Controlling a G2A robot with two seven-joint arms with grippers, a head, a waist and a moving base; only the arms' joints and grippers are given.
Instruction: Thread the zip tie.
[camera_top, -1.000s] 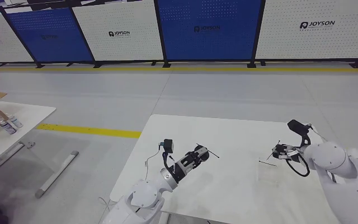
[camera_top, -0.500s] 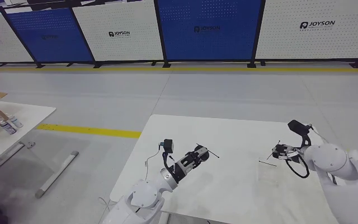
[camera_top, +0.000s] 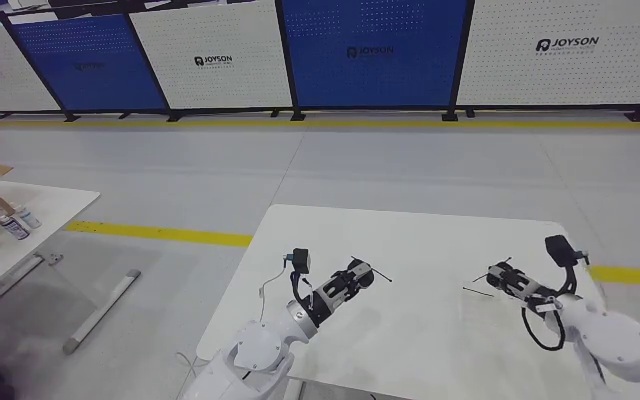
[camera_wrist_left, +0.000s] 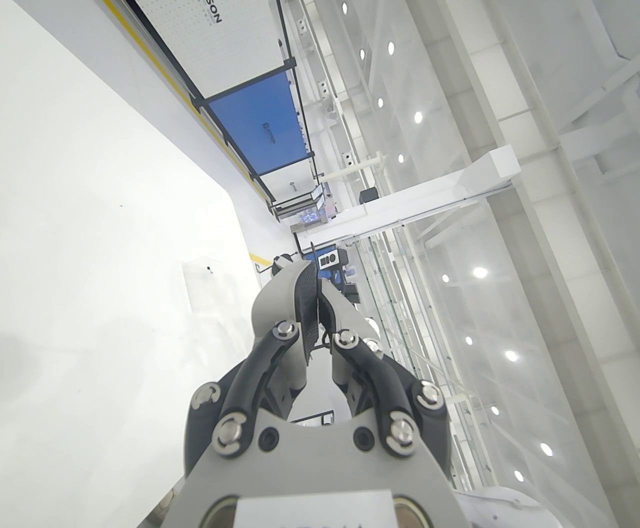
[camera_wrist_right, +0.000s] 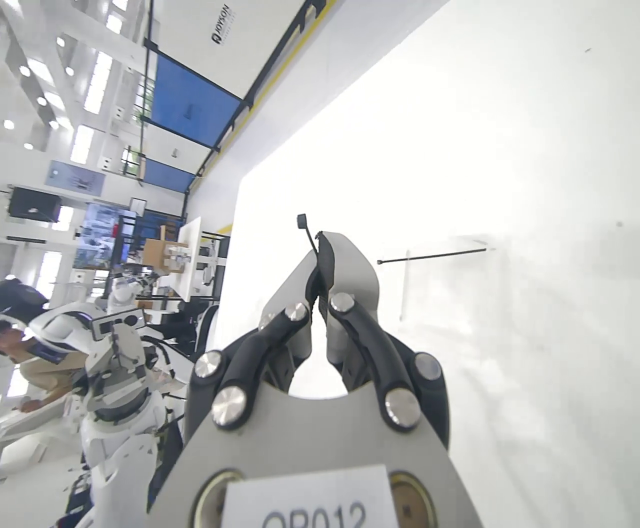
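Note:
On the white table (camera_top: 420, 240), my left gripper (camera_top: 365, 268) is shut on a thin black zip tie (camera_top: 378, 274) whose two ends stick out past the fingers. In the left wrist view the pads (camera_wrist_left: 306, 300) press together. Toward the table's right side, my right gripper (camera_top: 493, 274) is shut on a second zip tie (camera_top: 503, 264). Its square head (camera_wrist_right: 302, 220) pokes out beyond the fingertips of that gripper (camera_wrist_right: 320, 245). A third zip tie (camera_top: 477, 291) (camera_wrist_right: 430, 256) lies loose on the table just in front of the right gripper.
A clear flat sheet (camera_wrist_right: 450, 290) lies on the table under one end of the loose tie. The table's far edge (camera_top: 400, 210) drops to grey floor with a yellow line (camera_top: 160, 234). A second white table (camera_top: 45, 205) stands far left.
The right arm's wrist has swung toward the table's front right while its gripper stays near the same spot, and the held zip tie has tipped over. The left arm has not moved.

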